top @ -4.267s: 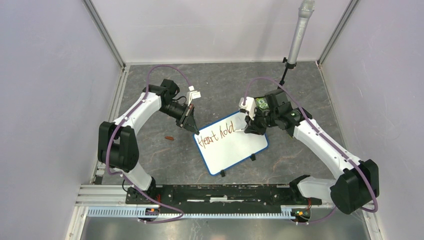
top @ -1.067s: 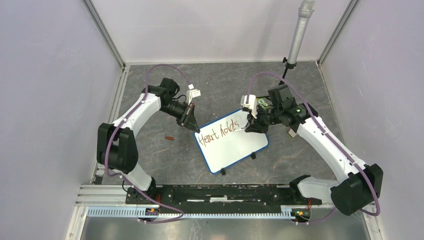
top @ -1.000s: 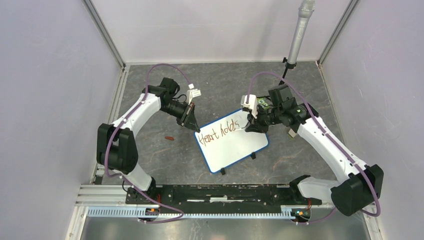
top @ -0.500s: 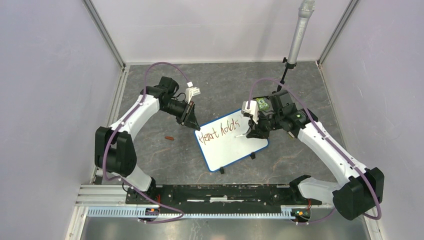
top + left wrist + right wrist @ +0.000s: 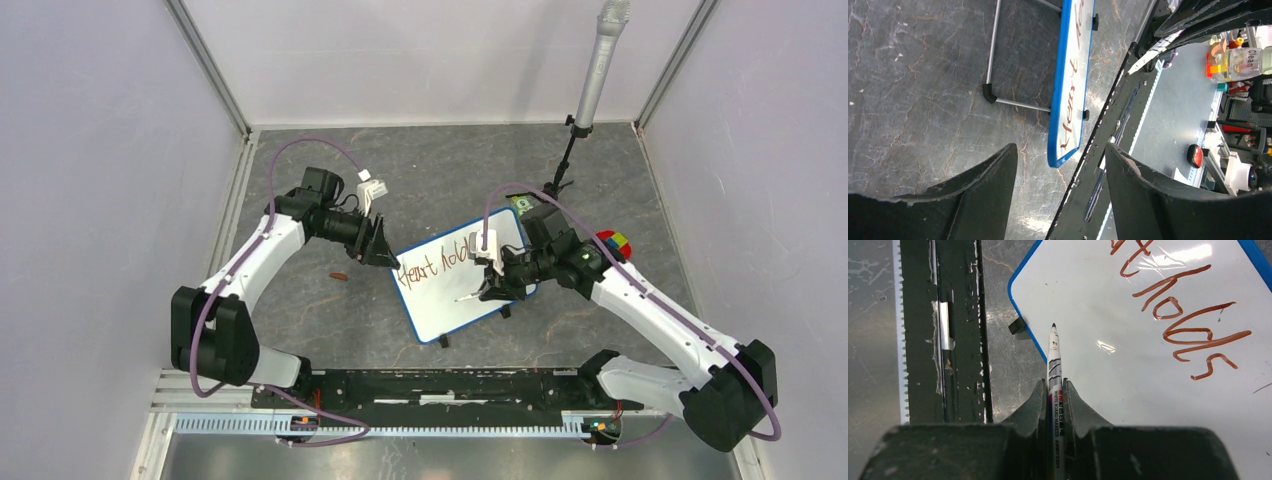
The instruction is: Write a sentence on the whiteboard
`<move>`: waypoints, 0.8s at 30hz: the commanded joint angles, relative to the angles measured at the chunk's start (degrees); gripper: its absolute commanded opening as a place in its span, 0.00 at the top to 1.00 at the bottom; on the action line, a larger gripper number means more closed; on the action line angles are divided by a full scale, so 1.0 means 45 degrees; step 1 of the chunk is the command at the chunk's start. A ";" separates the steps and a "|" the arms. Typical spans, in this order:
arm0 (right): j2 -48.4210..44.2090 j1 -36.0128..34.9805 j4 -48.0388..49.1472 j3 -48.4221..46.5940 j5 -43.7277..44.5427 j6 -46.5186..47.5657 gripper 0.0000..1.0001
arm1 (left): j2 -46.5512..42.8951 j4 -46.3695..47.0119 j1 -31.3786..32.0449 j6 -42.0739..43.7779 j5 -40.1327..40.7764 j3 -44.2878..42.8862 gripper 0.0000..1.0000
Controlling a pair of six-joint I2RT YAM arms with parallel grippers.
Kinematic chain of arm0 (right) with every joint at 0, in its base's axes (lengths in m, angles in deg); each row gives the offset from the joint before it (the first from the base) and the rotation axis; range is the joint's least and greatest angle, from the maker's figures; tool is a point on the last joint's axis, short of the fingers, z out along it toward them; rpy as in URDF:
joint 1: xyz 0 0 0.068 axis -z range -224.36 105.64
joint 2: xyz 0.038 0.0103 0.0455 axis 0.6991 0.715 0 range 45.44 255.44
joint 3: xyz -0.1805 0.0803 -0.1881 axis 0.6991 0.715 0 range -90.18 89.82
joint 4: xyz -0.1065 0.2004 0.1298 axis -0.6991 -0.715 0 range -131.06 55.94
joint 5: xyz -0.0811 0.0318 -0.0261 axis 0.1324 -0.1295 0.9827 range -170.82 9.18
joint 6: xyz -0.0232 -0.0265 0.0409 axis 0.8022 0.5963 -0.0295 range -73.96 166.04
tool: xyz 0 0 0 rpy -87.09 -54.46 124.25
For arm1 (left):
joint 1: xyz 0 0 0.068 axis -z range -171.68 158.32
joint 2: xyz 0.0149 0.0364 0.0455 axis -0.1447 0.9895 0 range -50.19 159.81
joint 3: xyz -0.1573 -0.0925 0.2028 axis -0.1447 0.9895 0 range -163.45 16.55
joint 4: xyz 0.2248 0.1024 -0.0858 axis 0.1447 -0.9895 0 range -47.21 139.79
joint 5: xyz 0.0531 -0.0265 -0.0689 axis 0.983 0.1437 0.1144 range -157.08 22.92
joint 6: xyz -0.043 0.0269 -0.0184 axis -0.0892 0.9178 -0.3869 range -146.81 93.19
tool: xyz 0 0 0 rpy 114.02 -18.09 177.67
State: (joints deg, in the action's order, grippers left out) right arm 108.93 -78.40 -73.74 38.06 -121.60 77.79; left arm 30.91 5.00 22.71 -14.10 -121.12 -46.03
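Observation:
The whiteboard [image 5: 455,312] with a blue frame stands tilted on small black feet in the middle of the floor. The sentence [image 5: 436,264] on it reads "Heart holds" in reddish-brown letters on one line. My left gripper [image 5: 384,251] is open just off the board's upper left corner, and in its wrist view the blue corner [image 5: 1057,150] lies ahead of the fingers, untouched. My right gripper [image 5: 492,288] is shut on a white marker [image 5: 1054,357]. The marker's tip hovers over the blank area below the writing [image 5: 1178,315]; whether it touches I cannot tell.
A microphone on a stand [image 5: 597,62] rises at the back right. A small reddish cap [image 5: 340,275] lies on the floor left of the board. A coloured cube [image 5: 613,241] sits behind my right arm. The black base rail [image 5: 430,385] runs along the near edge.
My left gripper has opened and let go of the board's corner. My right gripper has carried the marker down from the end of "holds" to the blank area below.

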 commanded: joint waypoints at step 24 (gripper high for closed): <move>0.0627 -0.2076 0.4497 0.0864 0.2181 -0.2228 1.00 | 0.0786 0.0814 0.0312 -0.0382 -0.0841 0.0476 0.49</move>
State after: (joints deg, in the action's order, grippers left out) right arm 110.78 -86.14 -58.29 42.71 -113.64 70.29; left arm 33.95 8.21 23.48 -15.89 -123.11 -42.47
